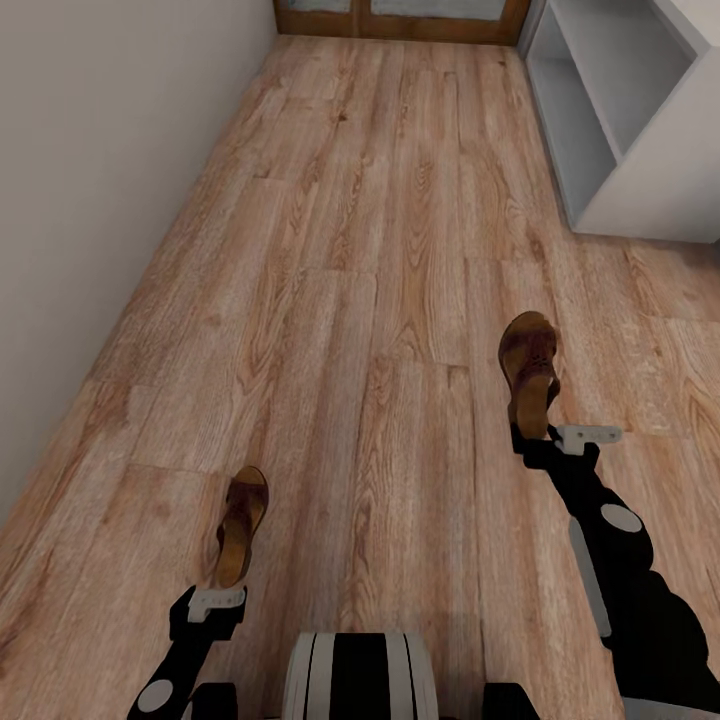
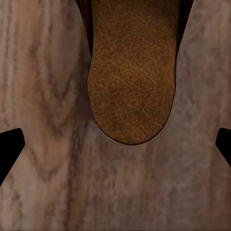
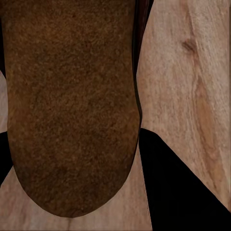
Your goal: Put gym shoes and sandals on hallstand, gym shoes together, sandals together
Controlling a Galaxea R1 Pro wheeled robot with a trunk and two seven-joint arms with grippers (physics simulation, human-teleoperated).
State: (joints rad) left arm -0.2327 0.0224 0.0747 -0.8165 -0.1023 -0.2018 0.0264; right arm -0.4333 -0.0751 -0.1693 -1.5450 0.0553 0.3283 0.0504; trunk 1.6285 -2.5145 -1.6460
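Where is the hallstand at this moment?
In the head view the hallstand stands at the upper right on the corridor floor, ahead of the sandal at the right gripper.

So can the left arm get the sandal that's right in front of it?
Probably yes. The left gripper sits right at the heel of the left sandal, its fingers spread wide over bare floor, nothing between.
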